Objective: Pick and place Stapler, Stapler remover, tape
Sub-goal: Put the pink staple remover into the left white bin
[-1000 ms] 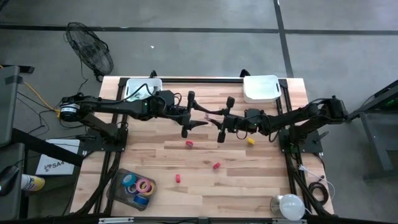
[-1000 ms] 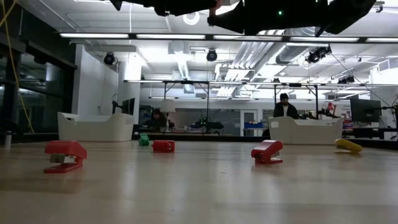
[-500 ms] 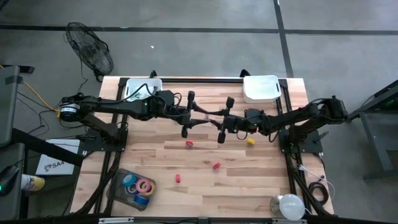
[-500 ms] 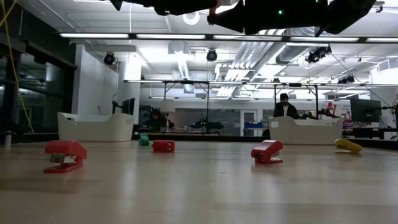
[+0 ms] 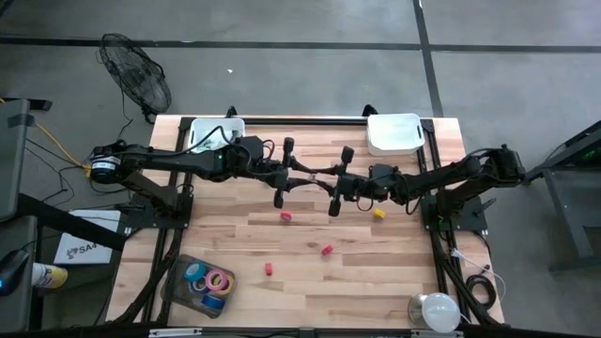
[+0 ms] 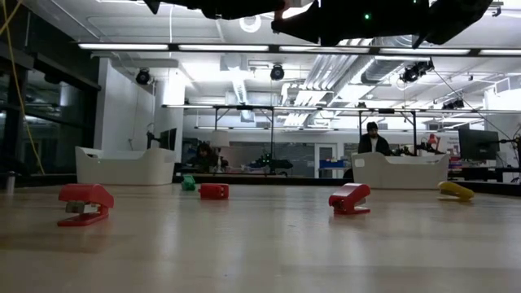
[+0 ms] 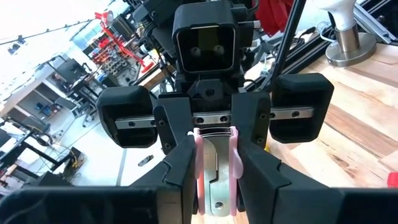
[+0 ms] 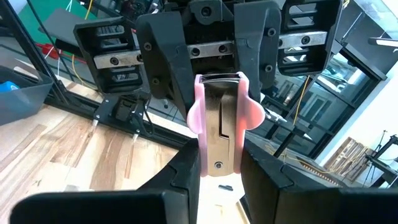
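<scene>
Passing one pink staple remover [image 8: 219,127] above the tabletop [image 5: 376,272]: both tools, left [image 5: 302,180] and right [image 5: 324,181], clamp it; we release right only once left holds firm.

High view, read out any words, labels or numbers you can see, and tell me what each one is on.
"SA": on the white sheet on the floor left of the table; the rest is hidden.
Pink stapler remover: no writing to read.
Nothing else is legible.
</scene>
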You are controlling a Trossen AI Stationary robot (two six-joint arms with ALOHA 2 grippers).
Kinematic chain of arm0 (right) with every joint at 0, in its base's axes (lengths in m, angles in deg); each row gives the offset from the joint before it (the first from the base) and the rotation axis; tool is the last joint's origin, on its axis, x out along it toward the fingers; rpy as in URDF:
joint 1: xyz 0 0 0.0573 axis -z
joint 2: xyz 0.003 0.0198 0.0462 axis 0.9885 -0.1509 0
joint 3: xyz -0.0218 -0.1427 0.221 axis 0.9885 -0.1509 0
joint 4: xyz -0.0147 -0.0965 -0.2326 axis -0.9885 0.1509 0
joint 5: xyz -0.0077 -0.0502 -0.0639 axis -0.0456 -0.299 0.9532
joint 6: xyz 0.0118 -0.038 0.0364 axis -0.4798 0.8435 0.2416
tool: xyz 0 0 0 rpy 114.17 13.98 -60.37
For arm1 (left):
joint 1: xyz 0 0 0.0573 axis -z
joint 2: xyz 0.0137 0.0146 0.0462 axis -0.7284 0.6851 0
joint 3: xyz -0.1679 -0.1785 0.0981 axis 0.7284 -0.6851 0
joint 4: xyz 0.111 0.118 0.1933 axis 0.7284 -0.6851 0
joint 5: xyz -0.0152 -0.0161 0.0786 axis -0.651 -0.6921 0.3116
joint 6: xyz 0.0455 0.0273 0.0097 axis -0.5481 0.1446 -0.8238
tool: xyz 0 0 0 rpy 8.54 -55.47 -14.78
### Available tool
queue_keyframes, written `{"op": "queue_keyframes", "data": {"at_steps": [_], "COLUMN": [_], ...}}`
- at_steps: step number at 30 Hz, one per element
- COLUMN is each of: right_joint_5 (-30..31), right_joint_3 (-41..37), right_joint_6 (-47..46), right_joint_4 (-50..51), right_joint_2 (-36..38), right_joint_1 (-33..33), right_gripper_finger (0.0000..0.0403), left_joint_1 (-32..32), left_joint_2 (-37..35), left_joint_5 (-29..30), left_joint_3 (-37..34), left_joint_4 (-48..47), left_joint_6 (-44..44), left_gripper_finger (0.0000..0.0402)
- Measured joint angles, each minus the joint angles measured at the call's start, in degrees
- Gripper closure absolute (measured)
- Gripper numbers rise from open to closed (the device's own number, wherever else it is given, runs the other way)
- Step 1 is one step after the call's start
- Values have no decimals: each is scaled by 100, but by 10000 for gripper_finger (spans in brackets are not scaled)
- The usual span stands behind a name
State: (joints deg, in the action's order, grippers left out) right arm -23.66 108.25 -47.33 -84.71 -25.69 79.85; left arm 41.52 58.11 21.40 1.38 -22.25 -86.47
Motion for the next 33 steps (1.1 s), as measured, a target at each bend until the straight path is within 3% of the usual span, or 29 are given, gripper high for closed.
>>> {"op": "queue_keyframes", "data": {"at_steps": [17, 25, 33], "right_joint_5": [-4, 16, 492], "right_joint_3": [0, 0, 0], "right_joint_6": [-29, -327, -521], "right_joint_4": [16, 15, 326], "right_joint_2": [0, 0, 1], "right_joint_1": [-2, -7, -7], "right_gripper_finger": [317, 257, 215], "left_joint_1": [0, 2, 2], "left_joint_2": [0, 0, 0], "left_joint_5": [2, 67, 730], "left_joint_3": [0, -2, -2], "left_joint_4": [-20, -93, -352], "left_joint_6": [-31, -90, -93], "left_gripper_finger": [314, 314, 314]}}
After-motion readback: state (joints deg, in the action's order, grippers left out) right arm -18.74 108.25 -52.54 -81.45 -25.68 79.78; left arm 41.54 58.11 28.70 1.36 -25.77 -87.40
